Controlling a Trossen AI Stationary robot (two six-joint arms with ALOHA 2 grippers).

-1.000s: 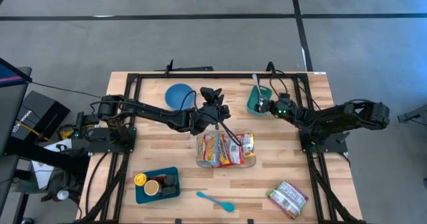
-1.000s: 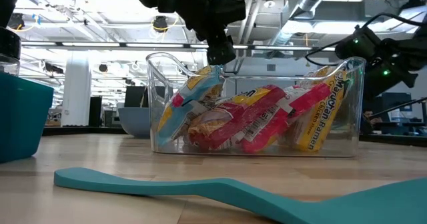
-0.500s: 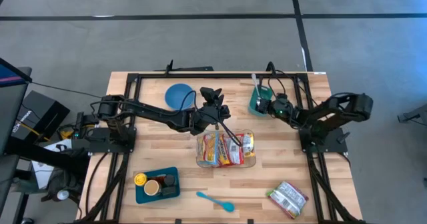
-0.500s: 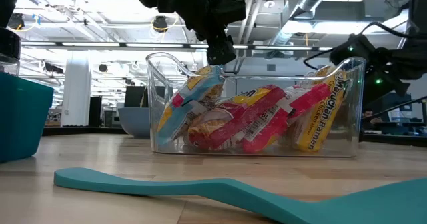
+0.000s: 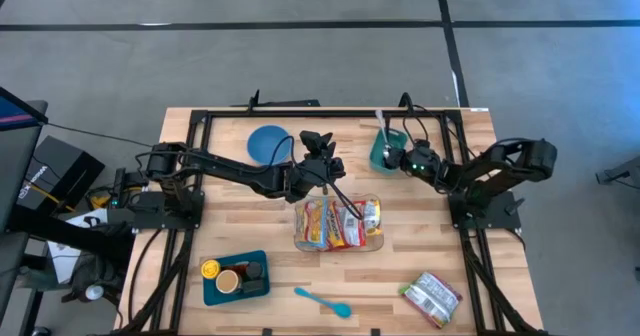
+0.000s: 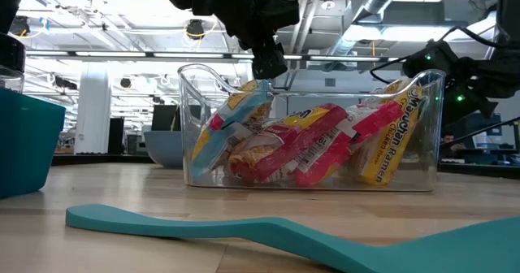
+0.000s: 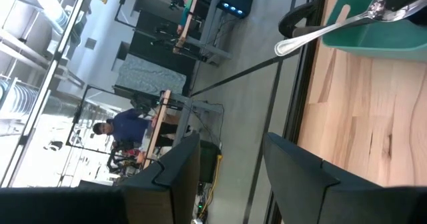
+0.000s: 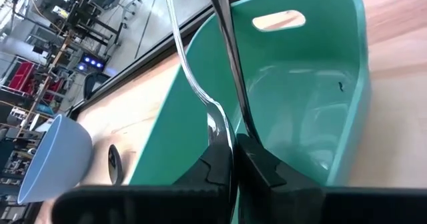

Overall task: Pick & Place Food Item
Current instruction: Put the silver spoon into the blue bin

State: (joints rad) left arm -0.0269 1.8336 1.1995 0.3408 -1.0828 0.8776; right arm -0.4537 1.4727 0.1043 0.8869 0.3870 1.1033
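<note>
A clear container (image 6: 195, 127) at the table's middle holds several red and yellow ramen packets (image 5: 335, 224), which lean against each other and its walls. Another food packet (image 5: 432, 297) lies flat near the front right. My left gripper (image 5: 330, 166) hovers just beyond the container's far edge. In the left wrist view its fingers (image 7: 230, 177) stand open with nothing between them. My right gripper (image 5: 398, 159) is shut right beside a teal bin (image 5: 383, 154) at the far right. Over that bin are utensils (image 8: 227, 57). My right gripper's shut fingertips (image 8: 257, 159) stand before the teal bin's open side (image 8: 300, 104), with the utensils pinched between them. Whether they touch the bin, I cannot tell.
A blue bowl (image 5: 268, 143) sits at the far left of centre. A teal tray (image 5: 235, 276) with small items is at the front left, and a teal spatula (image 5: 322, 301) lies near the front edge. A black frame (image 5: 200, 126) borders the table. People show in the room beyond.
My right arm has folded its elbow in toward the table's middle, while its shut gripper has stayed by the teal bin.
</note>
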